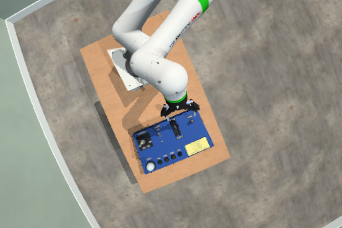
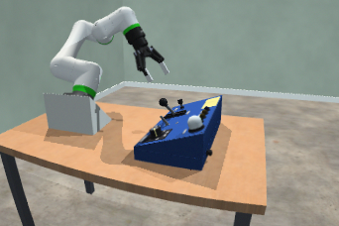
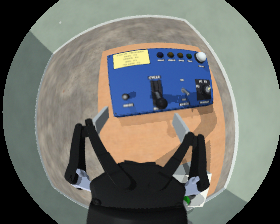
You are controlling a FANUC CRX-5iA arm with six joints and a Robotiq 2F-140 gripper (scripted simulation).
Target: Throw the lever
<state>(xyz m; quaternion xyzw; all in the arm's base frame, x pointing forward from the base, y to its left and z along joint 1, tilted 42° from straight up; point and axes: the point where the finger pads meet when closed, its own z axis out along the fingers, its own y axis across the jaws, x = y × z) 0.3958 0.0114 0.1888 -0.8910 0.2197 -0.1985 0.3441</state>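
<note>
A blue sloped console (image 1: 186, 135) (image 2: 173, 151) (image 3: 134, 82) stands on the wooden table (image 1: 100, 71) (image 2: 59, 149). Its black lever (image 1: 175, 129) (image 2: 167, 105) (image 3: 158, 97), with a ball knob, rises from a slot in the middle of the panel. My gripper (image 1: 180, 109) (image 2: 157, 73) (image 3: 141, 115) is open and empty. It hangs well above the table, over the console's low edge and tilted toward the panel. It touches nothing.
The panel also carries a white dome button (image 1: 150, 167) (image 2: 194, 123) (image 3: 201, 56), a row of black buttons (image 1: 167, 157) (image 3: 175, 57), a yellow label (image 1: 197, 147) (image 3: 128, 60) and a black knob (image 1: 145, 142) (image 3: 203, 91). The arm's grey base mount (image 2: 69, 113) stands at the table's far end.
</note>
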